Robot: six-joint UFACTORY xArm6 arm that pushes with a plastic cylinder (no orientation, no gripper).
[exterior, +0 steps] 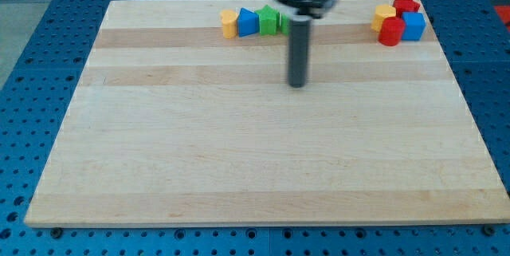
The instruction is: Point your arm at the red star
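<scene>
The red star [407, 5] lies at the view's top right corner of the wooden board, at the back of a tight cluster. In that cluster a yellow block [384, 16] sits to its left, a blue cube [413, 25] below it, and a red block [390, 32] at the cluster's lower left. My tip [297, 84] is moving just above the board near the top centre, well to the left of the red star and below a second group of blocks.
Near the top centre a row holds a yellow block [230, 24], a blue block [249, 21] and a green block [270, 21], partly hidden by the rod. The wooden board [239, 160] lies on a blue perforated table [32, 88].
</scene>
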